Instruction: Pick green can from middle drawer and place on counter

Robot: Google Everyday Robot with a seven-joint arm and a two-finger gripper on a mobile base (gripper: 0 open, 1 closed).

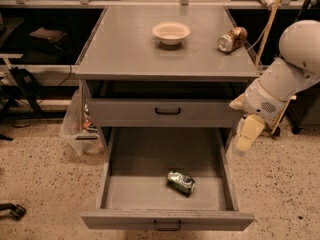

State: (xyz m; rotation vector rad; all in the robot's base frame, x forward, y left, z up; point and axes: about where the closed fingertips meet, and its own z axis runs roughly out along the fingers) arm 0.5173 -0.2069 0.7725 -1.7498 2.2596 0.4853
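The green can (181, 182) lies on its side on the floor of the middle drawer (135, 191), right of centre and towards the front. The drawer is pulled fully out, its small dark loop handle at the bottom edge of the view. The counter (135, 49) is the cabinet's flat grey top above it. My gripper (246, 134) hangs pointing down at the end of the white arm. It is just outside the drawer's right wall, above and to the right of the can and well apart from it.
A cream bowl (171, 32) and a brown-copper can (231, 39) lying on its side sit on the counter's back half. The upper grey drawer (167, 111) is closed. A clear plastic bag (75, 126) stands left of the cabinet. A wooden pole (267, 19) leans at the right.
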